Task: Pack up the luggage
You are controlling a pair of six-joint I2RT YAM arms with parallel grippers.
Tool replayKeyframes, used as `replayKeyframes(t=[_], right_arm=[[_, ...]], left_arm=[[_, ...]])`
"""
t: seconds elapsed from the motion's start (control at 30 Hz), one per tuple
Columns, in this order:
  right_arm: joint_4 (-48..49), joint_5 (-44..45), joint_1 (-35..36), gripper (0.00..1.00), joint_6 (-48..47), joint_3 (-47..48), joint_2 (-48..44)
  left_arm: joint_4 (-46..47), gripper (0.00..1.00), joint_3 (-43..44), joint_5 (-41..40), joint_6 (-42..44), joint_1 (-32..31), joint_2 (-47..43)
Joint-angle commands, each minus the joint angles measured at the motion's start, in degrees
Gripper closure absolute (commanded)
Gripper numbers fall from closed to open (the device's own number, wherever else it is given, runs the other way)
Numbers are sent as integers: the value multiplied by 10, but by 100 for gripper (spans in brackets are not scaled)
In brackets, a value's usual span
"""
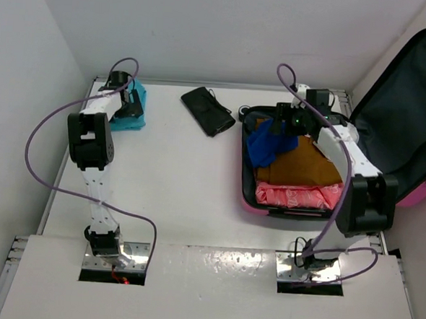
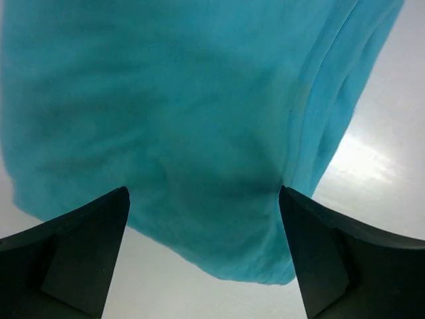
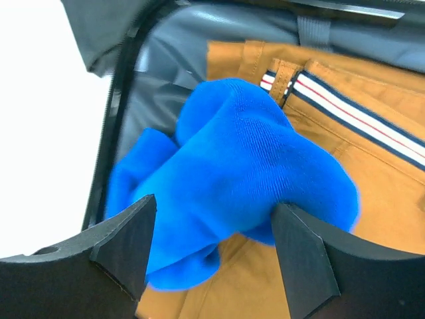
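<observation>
The luggage (image 1: 248, 198), a bright pink suitcase, lies open at the right with its dark-lined lid (image 1: 400, 117) standing up. Inside are brown trousers (image 1: 299, 165) (image 3: 372, 199), a pink garment (image 1: 297, 197) and a bright blue cloth (image 1: 270, 145) (image 3: 246, 166) bunched on the trousers at the back left. My right gripper (image 1: 281, 125) (image 3: 214, 203) hovers over the case, open, its fingers above the blue cloth. My left gripper (image 1: 130, 102) (image 2: 202, 193) is open just above a turquoise cloth (image 1: 134, 111) (image 2: 172, 113) at the table's far left.
A black folded item (image 1: 207, 110) lies on the white table (image 1: 175, 193) between the turquoise cloth and the suitcase. White walls close in at the back and left. The raised lid stands right behind the right arm.
</observation>
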Motion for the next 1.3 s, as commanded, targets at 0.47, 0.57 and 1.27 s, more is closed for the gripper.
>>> replayKeyframes(t=[0.47, 0.57, 1.27], right_arm=[[-183, -9, -76, 30, -60, 98, -213], [-178, -10, -88, 33, -52, 87, -234], [-88, -18, -314, 33, 15, -81, -403]], left_arm=[[-57, 66, 20, 96, 2, 6, 81], [-50, 100, 12, 215, 2, 6, 42], [167, 100, 26, 526, 192, -496, -190]])
